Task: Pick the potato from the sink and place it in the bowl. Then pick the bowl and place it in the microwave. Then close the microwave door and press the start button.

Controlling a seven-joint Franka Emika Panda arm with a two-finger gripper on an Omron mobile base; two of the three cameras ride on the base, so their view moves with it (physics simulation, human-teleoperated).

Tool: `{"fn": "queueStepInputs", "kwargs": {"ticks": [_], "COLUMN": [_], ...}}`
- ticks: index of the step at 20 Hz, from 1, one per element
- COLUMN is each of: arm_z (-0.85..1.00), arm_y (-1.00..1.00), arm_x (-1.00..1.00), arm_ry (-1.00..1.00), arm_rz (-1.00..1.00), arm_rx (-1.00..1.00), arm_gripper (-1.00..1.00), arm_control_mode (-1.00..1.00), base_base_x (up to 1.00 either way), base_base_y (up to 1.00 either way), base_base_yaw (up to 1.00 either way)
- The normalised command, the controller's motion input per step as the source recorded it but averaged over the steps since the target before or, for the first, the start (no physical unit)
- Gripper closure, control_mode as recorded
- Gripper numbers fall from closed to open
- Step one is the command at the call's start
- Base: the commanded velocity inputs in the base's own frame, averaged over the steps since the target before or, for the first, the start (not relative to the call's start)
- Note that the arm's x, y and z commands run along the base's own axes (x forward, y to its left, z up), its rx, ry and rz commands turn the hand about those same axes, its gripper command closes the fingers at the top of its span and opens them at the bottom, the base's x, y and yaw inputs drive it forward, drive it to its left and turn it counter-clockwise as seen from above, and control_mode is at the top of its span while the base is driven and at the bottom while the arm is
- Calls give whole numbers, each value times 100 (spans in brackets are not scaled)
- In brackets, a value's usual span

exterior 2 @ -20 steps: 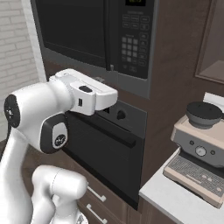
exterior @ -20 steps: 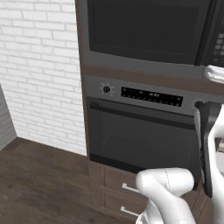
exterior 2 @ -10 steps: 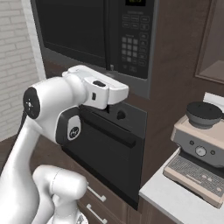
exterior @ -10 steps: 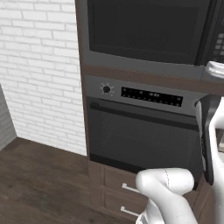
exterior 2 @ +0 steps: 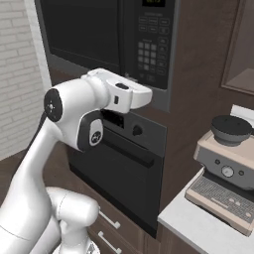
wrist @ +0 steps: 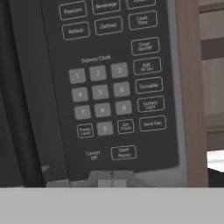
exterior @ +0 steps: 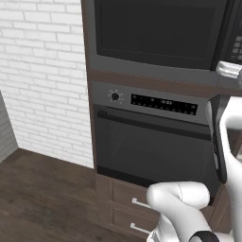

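The microwave point(exterior 2: 114, 34) sits built into the dark cabinet column above the oven point(exterior: 151, 146), dark grey with a black face, and the microwave door point(exterior: 156, 30) lies flat and closed, its dark glass window blank. On its right, the keypad point(wrist: 109, 87) fills the hand view up close: number keys, express cook, and the start/pause button point(wrist: 123, 152) low down, right above the pincer point(wrist: 105, 183). The pincer's tips are pressed together with nothing between them, just below that button. In the right base view the white arm point(exterior 2: 74, 114) reaches up, its hand at the panel's lower edge. Compared with half a second ago, the hand has climbed higher and nearer the keypad. A coffee machine point(exterior 2: 228, 168) stands on the desk point(exterior 2: 198, 228) to the right
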Motion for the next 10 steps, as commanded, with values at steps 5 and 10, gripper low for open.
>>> {"fn": "queueStepInputs", "kwargs": {"ticks": [5, 10], "arm_z": [0, 0], "arm_y": [-25, -9], "arm_x": [28, 31], "arm_ry": [0, 0], "arm_rz": [0, 0], "arm_rx": [1, 2], "arm_gripper": [100, 100], "arm_control_mode": [-100, -100], "base_base_x": [0, 0], "base_base_y": [0, 0], "base_base_yaw": [0, 0]}}
